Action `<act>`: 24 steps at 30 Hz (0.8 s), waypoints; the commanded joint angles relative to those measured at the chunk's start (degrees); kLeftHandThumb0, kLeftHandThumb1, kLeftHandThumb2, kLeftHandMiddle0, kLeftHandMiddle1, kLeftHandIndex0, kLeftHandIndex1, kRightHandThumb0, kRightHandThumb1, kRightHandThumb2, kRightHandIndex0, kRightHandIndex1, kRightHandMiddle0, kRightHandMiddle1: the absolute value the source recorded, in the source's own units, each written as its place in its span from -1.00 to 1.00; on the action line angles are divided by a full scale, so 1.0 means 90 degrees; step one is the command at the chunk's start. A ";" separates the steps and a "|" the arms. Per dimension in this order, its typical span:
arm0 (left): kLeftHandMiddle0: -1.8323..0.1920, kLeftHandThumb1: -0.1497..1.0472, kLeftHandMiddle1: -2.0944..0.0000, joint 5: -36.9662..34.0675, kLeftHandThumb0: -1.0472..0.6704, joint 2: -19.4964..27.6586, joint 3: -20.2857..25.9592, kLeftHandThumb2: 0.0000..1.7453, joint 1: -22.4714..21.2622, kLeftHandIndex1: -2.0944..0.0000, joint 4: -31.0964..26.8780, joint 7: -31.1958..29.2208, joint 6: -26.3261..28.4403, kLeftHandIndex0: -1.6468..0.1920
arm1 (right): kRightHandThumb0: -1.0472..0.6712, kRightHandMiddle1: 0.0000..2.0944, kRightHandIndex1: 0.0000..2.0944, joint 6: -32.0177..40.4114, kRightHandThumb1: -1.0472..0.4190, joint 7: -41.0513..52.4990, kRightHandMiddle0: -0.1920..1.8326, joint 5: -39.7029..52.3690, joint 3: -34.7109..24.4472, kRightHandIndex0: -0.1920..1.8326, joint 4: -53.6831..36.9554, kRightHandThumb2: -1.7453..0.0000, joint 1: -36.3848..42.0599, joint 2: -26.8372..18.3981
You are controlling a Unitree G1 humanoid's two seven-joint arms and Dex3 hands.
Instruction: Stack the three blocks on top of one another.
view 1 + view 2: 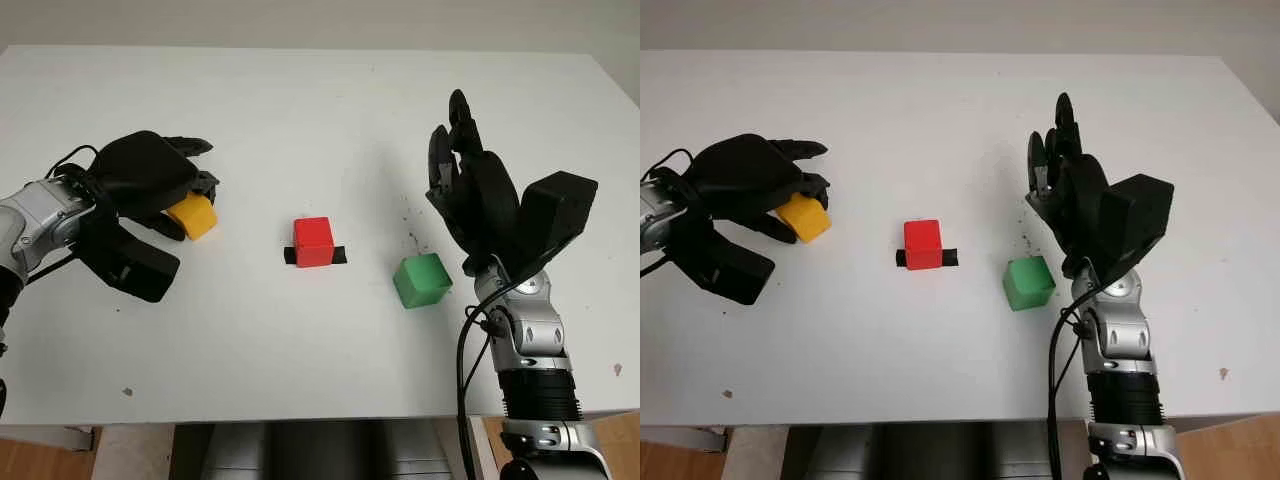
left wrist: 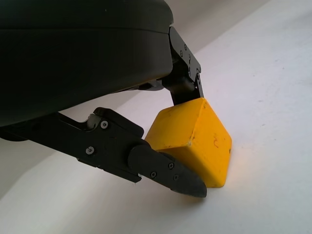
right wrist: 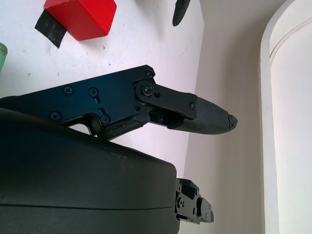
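White table (image 1: 320, 110), three blocks apart on it, nothing stacked yet.

At the left, the left hand (image 1: 150, 180) curls its fingers (image 2: 165, 170) around the yellow block (image 1: 192, 216), which still sits on the table. The red block (image 1: 313, 241) stands in the middle on a strip of black tape (image 1: 338, 255), with the green block (image 1: 421, 279) to its right and slightly nearer. The right hand (image 1: 480, 190) is open, raised above the table just right of the green block, fingers pointing toward the far edge. Both placements appear to remain.
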 commanded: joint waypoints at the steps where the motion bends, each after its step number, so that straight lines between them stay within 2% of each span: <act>1: 0.50 0.86 0.92 0.0185 -0.32 0.0097 -0.0063 -0.94 -0.0169 -0.14 -0.0071 0.0234 0.0144 0.31 | -0.55 -1.00 -1.00 0.0002 -1.00 0.0003 -1.00 0.0024 -0.0038 -1.00 -0.0060 0.23 0.0024 -0.0034; 7: 0.47 0.86 0.93 0.0508 -0.30 0.0175 -0.0050 -0.94 -0.0250 -0.04 -0.0195 0.0746 0.0399 0.27 | -0.54 -1.00 -1.00 0.0039 -1.00 -0.0013 -1.00 0.0081 -0.0046 -1.00 -0.0075 0.22 0.0025 -0.0022; 11: 0.48 0.86 0.94 0.0097 -0.29 0.0151 0.0189 -0.94 -0.0234 -0.12 -0.0320 0.0585 0.0374 0.30 | -0.54 -1.00 -1.00 0.0045 -1.00 -0.0002 -1.00 0.0094 -0.0032 -1.00 -0.0066 0.21 0.0026 -0.0027; 13: 0.49 0.87 0.95 -0.0505 -0.28 0.0032 0.0457 -0.94 -0.0134 -0.22 -0.0398 0.0242 0.0398 0.35 | -0.54 -1.00 -1.00 0.0051 -1.00 -0.0004 -1.00 0.0117 -0.0042 -1.00 -0.0060 0.22 0.0023 -0.0015; 16: 0.55 0.91 0.97 -0.1782 -0.26 -0.0219 0.0965 -0.93 0.0115 -0.33 -0.0703 -0.0726 0.0671 0.44 | -0.54 -1.00 -1.00 0.0070 -1.00 -0.0007 -1.00 0.0139 -0.0036 -1.00 -0.0060 0.22 0.0019 -0.0007; 20: 0.61 0.93 0.98 -0.3121 -0.27 -0.0580 0.1510 -0.93 0.0430 -0.36 -0.1358 -0.1905 0.1459 0.47 | -0.54 -1.00 -1.00 0.0068 -1.00 0.0014 -1.00 0.0157 -0.0029 -1.00 -0.0068 0.23 0.0020 -0.0016; 24: 0.63 0.91 0.97 -0.4273 -0.26 -0.1023 0.1999 -0.94 0.0659 -0.40 -0.1846 -0.2653 0.2243 0.48 | -0.55 -1.00 -1.00 0.0170 -1.00 -0.0014 -1.00 0.0177 -0.0039 -1.00 -0.0116 0.24 0.0025 -0.0014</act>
